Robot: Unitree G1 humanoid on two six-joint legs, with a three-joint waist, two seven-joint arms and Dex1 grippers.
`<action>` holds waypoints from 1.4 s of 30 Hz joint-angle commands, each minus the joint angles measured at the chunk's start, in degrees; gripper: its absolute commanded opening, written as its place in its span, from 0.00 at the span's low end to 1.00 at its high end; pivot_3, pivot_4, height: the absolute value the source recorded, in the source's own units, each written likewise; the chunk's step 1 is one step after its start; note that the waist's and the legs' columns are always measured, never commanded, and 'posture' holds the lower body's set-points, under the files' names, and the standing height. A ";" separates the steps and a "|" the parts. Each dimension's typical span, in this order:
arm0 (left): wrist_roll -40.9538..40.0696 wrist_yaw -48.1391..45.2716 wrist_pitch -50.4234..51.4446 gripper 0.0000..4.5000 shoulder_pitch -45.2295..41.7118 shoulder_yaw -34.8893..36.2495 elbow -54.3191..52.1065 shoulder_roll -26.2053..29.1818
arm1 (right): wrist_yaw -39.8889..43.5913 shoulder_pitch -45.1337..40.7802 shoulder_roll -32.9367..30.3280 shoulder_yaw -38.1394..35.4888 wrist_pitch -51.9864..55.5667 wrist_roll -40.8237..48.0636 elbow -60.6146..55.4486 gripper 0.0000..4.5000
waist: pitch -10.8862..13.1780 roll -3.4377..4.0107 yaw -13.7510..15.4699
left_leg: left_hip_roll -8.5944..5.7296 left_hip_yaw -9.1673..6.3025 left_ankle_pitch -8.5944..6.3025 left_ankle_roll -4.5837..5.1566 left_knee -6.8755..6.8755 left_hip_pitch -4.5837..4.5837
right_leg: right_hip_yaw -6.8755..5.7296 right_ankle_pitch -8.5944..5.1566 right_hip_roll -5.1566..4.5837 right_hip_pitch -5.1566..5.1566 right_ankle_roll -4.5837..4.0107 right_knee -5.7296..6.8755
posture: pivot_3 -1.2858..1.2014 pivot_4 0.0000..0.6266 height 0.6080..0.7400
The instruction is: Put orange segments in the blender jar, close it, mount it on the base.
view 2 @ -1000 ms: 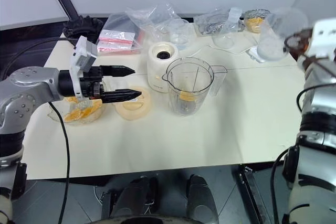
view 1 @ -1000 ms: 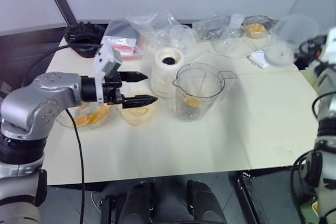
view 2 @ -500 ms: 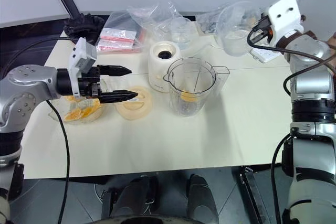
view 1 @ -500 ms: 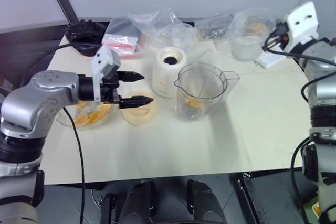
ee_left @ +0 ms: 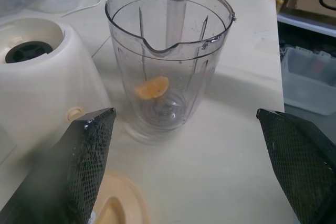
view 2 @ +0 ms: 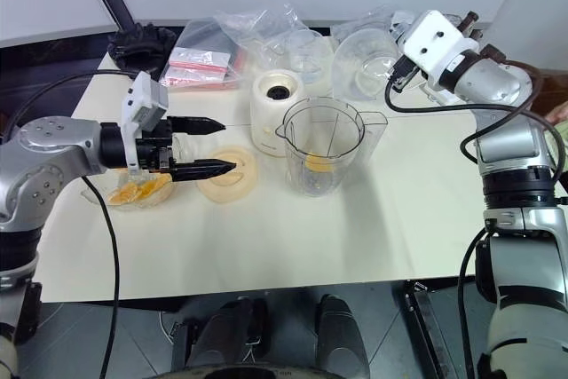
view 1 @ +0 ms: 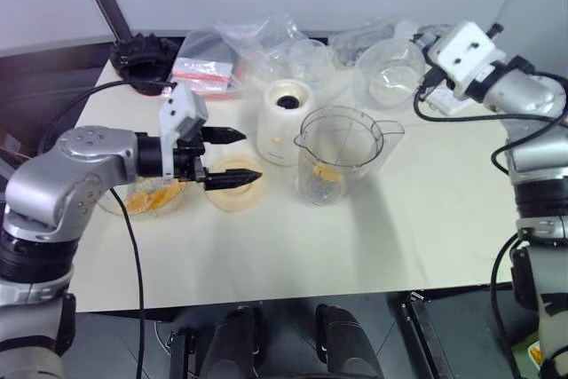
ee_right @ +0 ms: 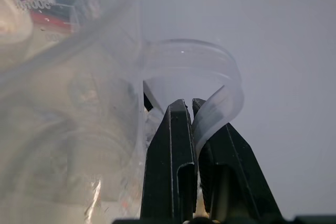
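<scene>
Left gripper (view 1: 232,157) sits left of centre, fingers wide apart, holding nothing, pointing toward the middle of the frame. The lower finger hangs over the pale-orange lid (view 1: 232,191) lying flat on the table (view 1: 293,246).

Lower left of that gripper: clear bowl (view 1: 142,199) with orange segments (view 1: 153,198) in it, partly hidden behind the arm.

Centre frame: blender jar (view 1: 340,155) standing upright on the table, open top, spout toward the left, handle toward the right. One orange segment (ee_left: 153,87) lies at its bottom near the blade; left wrist view shows it clearly.

Just left of the jar and slightly farther back: the base (view 1: 287,122), cream-white, dark socket up. Jar and base close together, whether touching I can't tell. Jar is not mounted.

Upper right: right gripper (ee_right: 194,109) clamped shut on the thin handle of a clear cup (view 1: 388,84), which it holds roughly upright in the air, mouth facing up.

Far edge: crumpled clear plastic bags (view 1: 266,42) along the top centre, a red-and-white packet (view 1: 204,75) upper left, black ridged ring (view 1: 142,52) at the far upper-left corner.
</scene>
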 commanded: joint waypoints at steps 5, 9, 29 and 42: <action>-0.66 -0.07 0.00 1.00 -0.97 0.80 -1.48 -0.19 | -4.12 -1.72 -1.68 -0.30 -9.35 -5.73 -0.52 0.01 | 0.00 0.00 -0.08 | 0.00 0.00 0.02 -0.03 0.00 0.01 | 0.00 0.00 0.00 0.00 0.00 0.02 | 0.52 0.24 1.00; -0.58 -0.28 -0.05 1.00 -1.00 0.70 -1.44 -0.17 | -5.41 -2.24 -2.13 0.26 -12.08 -8.15 0.60 0.01 | 0.00 0.00 -0.08 | 0.00 0.00 0.03 -0.05 0.00 0.01 | 0.00 0.00 0.00 0.00 0.00 0.02 | 0.52 0.24 1.00; -0.12 -0.65 -0.48 1.00 -1.01 0.17 -1.08 -0.46 | -6.50 -3.80 -3.63 2.87 -20.12 -15.64 1.47 0.01 | 0.00 -0.01 -0.12 | 0.00 -0.01 0.08 -0.13 0.01 0.03 | 0.00 0.00 0.00 0.00 -0.01 0.06 | 0.52 0.24 1.00; -0.08 -0.95 -0.78 1.00 -0.55 0.33 -1.09 -0.52 | -7.04 -4.19 -3.63 3.06 -21.49 -16.55 1.95 0.01 | 0.00 -0.01 -0.12 | 0.00 -0.01 0.10 -0.16 0.01 0.05 | 0.00 0.00 0.00 0.00 -0.01 0.11 | 0.52 0.24 1.00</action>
